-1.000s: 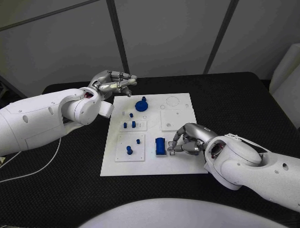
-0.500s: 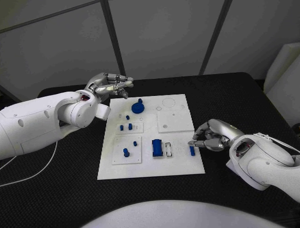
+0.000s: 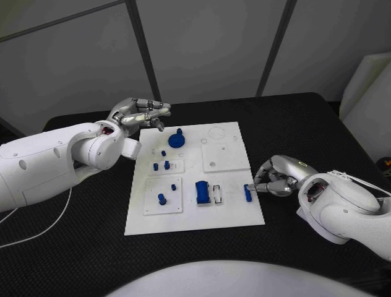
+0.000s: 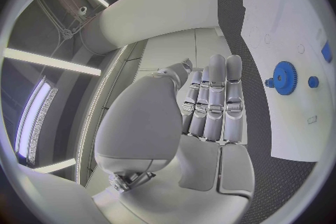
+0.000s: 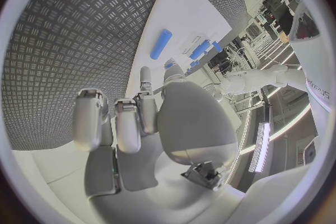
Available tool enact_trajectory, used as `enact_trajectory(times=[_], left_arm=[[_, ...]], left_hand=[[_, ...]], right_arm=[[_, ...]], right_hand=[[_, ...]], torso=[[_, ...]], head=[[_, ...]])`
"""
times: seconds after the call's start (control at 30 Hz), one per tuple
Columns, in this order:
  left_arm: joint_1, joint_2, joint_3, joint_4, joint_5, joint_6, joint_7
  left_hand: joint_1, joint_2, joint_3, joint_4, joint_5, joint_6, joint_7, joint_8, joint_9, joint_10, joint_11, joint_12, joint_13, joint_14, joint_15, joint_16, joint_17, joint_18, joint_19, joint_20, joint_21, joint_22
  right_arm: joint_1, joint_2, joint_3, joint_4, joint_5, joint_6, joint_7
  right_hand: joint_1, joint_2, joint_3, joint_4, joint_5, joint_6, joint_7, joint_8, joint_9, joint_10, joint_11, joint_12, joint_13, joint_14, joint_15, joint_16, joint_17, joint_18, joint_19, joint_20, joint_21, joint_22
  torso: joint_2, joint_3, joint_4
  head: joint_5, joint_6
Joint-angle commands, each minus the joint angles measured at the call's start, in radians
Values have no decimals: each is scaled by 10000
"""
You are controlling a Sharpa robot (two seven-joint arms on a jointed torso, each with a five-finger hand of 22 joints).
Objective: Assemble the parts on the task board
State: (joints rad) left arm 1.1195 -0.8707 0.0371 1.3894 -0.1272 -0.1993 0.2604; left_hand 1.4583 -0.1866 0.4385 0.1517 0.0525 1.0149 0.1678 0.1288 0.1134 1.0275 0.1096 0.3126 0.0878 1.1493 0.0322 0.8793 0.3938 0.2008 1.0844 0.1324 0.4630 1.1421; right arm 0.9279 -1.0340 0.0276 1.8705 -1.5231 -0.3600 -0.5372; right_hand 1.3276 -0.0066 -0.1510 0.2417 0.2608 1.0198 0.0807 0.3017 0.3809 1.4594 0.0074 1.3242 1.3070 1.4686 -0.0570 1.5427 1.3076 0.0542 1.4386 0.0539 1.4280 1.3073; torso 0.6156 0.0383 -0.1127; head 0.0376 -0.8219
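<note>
The task board (image 3: pixel 231 210) is plain white and carries deep blue parts, among them a toothed blue gear (image 3: pixel 177 140). The table (image 3: pixel 320 124) is black with a raised tread pattern. Both silver hands (image 3: pixel 140 111) (image 3: pixel 276 176) sit on white arms.

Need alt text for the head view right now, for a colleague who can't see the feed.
A white task board lies on a black table with small blue parts on it, including a gear at the far end and a block nearer the robot. The right robot hand rests at the board's right edge beside a small blue peg; the left robot hand hovers off the far left corner.
</note>
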Motion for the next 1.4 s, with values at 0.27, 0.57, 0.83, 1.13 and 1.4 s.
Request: enact_trajectory(times=[0.27, 0.57, 0.83, 1.13, 1.4], left_arm=[[-6, -13, 7, 19, 33, 115, 38], [-11, -29, 7, 15, 33, 117, 36], [-12, -43, 7, 20, 33, 120, 29], [-13, -63, 7, 31, 33, 145, -9], [-13, -84, 7, 48, 33, 141, -22]], left_hand=[[-11, 72, -61, -23, -30, 38, 15, 62, -9, -50, 4, 14, 16, -64, 1, -48, -9, -185, -24, 8, -21, -9], [-11, 72, -61, -23, -30, 38, 15, 62, -9, -50, 4, 14, 16, -64, 1, -48, -9, -185, -24, 8, -21, -9], [-11, 72, -61, -23, -30, 38, 15, 62, -9, -50, 4, 14, 16, -64, 1, -48, -9, -185, -24, 8, -21, -9], [-11, 72, -61, -23, -30, 38, 15, 62, -9, -50, 4, 14, 16, -64, 1, -48, -9, -185, -24, 8, -21, -9], [-14, 79, -77, -16, -29, 36, 14, 65, -11, -62, 5, 28, 16, -67, 2, -47, -18, -186, -18, 9, -36, -22]], right_arm=[[-24, 410, -27, -253, -300, 676, -229], [-54, 616, -50, -435, -314, 1312, -549], [-86, 715, -60, -472, -673, 1925, -850], [-204, 891, -74, -509, -1530, 2370, -1216], [-245, 976, -78, -459, -1998, 2670, -1398]], right_hand=[[17, -104, 39, 86, -20, 114, 5, -52, 21, 24, -22, -17, 927, 877, -4, -27, 1936, -48, 28, 28, -43, 709], [331, -221, 237, 7, 76, 277, -67, -37, 86, 34, -86, -12, 944, 881, -58, -21, 1954, -52, 41, -17, -37, 727], [492, -295, 321, -62, 99, 308, -82, -53, 123, 24, -105, -36, 937, 884, -77, -17, 1966, -55, 45, -42, -36, 734], [744, -510, 448, -207, -247, 218, -20, -179, 160, -35, -64, -147, 883, 880, -51, -25, 1956, -45, 7, -36, -90, 684], [1123, -581, 663, -444, -36, 183, 10, -278, 188, -81, -37, -208, 862, 885, -31, -14, 1990, -38, -14, -17, -126, 656]], torso=[[-4, -17, 24], [0, -18, 18], [-5, -19, 21], [-4, -24, 35], [-2, -22, 21]], head=[[16, -37], [23, -58], [30, -78], [47, -94], [63, -105]])
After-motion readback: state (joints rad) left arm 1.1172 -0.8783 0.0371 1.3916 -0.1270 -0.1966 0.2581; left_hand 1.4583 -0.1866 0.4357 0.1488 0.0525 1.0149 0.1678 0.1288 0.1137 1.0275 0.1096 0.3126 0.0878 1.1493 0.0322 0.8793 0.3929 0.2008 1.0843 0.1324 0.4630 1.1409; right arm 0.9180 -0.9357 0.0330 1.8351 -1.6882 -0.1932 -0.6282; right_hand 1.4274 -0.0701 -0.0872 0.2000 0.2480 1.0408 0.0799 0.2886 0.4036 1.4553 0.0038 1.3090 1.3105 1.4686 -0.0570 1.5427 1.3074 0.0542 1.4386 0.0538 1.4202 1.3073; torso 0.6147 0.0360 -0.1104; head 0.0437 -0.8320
